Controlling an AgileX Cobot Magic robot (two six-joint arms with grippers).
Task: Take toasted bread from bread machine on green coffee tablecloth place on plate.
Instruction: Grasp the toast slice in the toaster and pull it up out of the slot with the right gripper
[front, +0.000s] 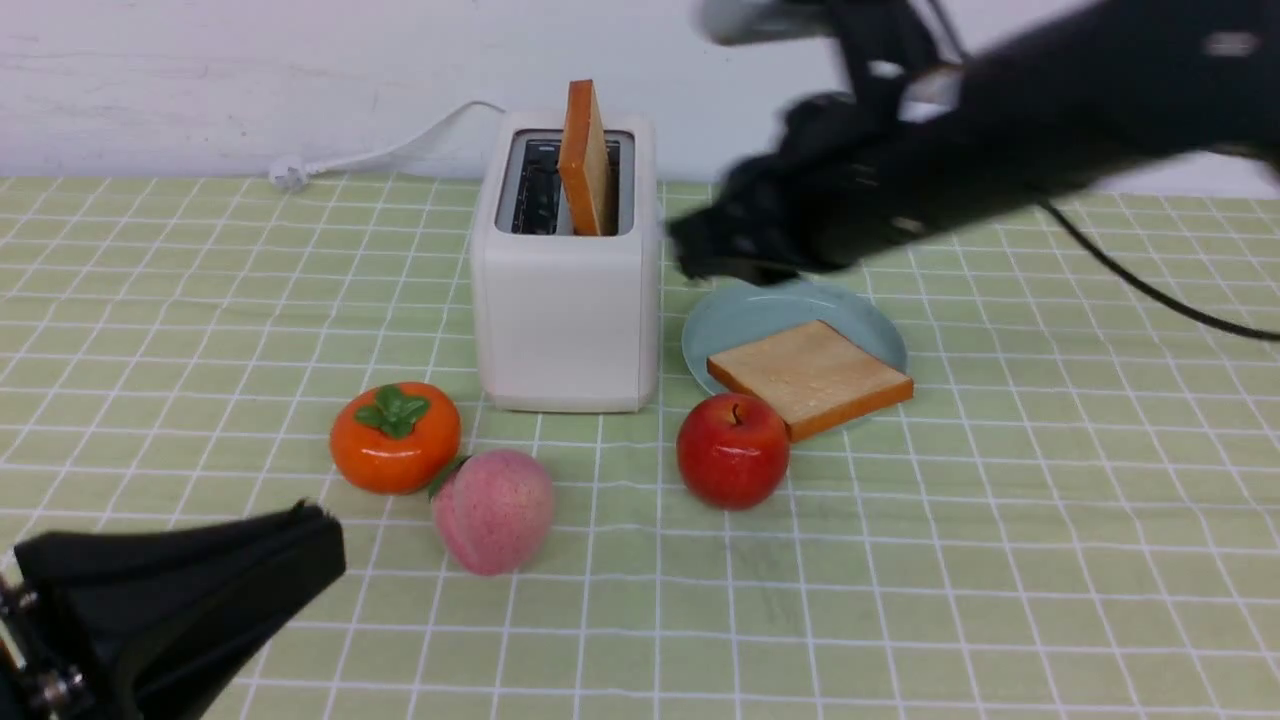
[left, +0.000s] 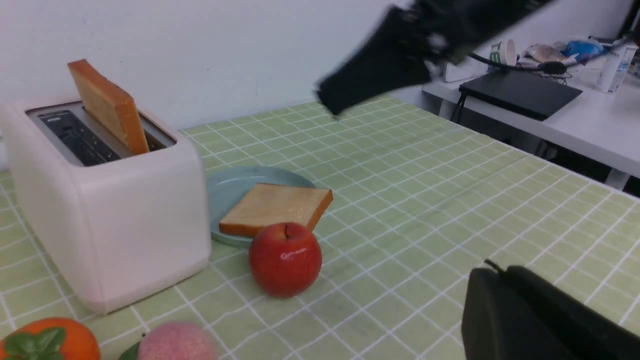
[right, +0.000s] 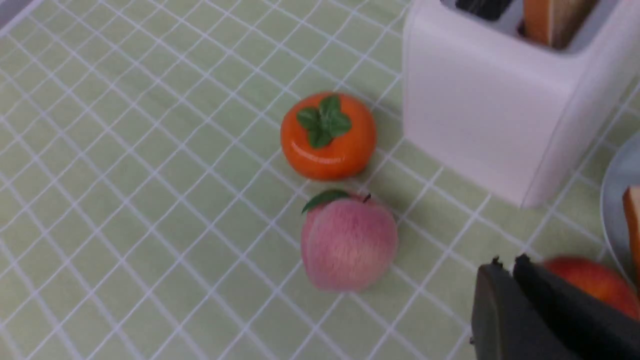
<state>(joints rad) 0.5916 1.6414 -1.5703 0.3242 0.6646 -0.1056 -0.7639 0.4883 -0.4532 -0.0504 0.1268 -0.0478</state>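
One slice of toasted bread (front: 810, 375) lies flat on the plate (front: 730, 310), right of centre, a corner overhanging the rim because it is nearly as wide as the plate. The other slice (front: 588, 160) stands upright in the bread machine (front: 565, 320), sticking out far enough to pinch, I'd guess. The right gripper (front: 690, 250) hangs blurred above the plate; apart or together, I cannot tell. The left gripper (front: 310, 515), lower left, is closed and empty. Only the left wrist view shows a desk (left: 590, 130) at upper right
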